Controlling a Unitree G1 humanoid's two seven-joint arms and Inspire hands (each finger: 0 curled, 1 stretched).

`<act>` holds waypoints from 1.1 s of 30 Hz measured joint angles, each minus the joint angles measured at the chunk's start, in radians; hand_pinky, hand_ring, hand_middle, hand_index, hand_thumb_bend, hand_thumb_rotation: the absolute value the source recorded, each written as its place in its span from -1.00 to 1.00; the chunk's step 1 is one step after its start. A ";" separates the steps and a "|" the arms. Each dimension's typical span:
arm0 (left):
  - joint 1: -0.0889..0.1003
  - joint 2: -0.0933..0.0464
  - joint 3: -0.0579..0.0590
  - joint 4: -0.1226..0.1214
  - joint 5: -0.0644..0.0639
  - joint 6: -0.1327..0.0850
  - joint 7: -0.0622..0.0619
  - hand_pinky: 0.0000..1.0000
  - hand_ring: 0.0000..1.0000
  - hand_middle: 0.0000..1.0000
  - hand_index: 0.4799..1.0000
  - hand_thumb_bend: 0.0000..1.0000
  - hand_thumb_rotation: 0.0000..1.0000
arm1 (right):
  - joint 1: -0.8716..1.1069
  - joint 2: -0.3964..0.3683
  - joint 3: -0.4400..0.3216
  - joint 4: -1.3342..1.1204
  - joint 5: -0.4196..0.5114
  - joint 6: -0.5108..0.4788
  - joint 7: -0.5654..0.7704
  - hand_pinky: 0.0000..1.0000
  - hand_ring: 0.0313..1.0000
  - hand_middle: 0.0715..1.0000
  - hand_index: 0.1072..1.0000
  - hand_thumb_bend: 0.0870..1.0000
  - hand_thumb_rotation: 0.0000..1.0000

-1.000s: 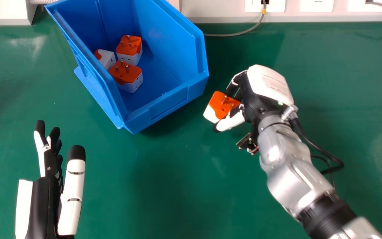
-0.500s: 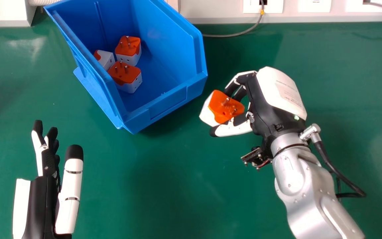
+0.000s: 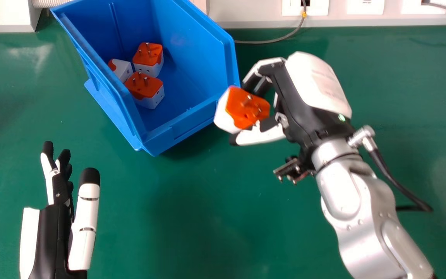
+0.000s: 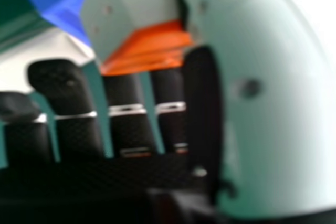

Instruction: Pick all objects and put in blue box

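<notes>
Fingers curled round an orange-and-white plug adapter [image 3: 246,110], the robot's right hand [image 3: 298,97] hovers near a blue box [image 3: 184,128] holding three others [image 3: 147,56]; the left hand [image 3: 52,236] has straight fingers.

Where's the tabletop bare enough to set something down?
Bare tabletop lies between left hand and right forearm, nearer than the blue box, and right of the right hand. Crowded: the box's left side, with three adapters, and its right edge, by the adapter the right hand holds.
</notes>
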 measured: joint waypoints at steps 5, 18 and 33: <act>0.001 -0.005 -0.007 0.000 0.010 0.001 0.005 1.00 1.00 1.00 1.00 -0.08 1.00 | -0.116 0.049 0.007 0.077 -0.002 -0.024 0.007 -0.76 -0.66 -0.27 -0.13 -0.08 -1.00; 0.009 -0.013 -0.010 0.001 0.019 -0.001 0.017 1.00 1.00 1.00 1.00 -0.11 1.00 | -0.477 0.220 0.024 0.619 0.011 -0.108 -0.085 -0.76 -0.66 -0.16 -0.14 -0.06 -1.00; 0.055 -0.028 -0.045 -0.022 0.032 -0.001 0.017 1.00 1.00 1.00 1.00 -0.09 1.00 | -0.920 0.345 -0.018 1.279 0.104 -0.231 -0.188 -0.70 -0.61 -0.25 -0.11 -0.07 -1.00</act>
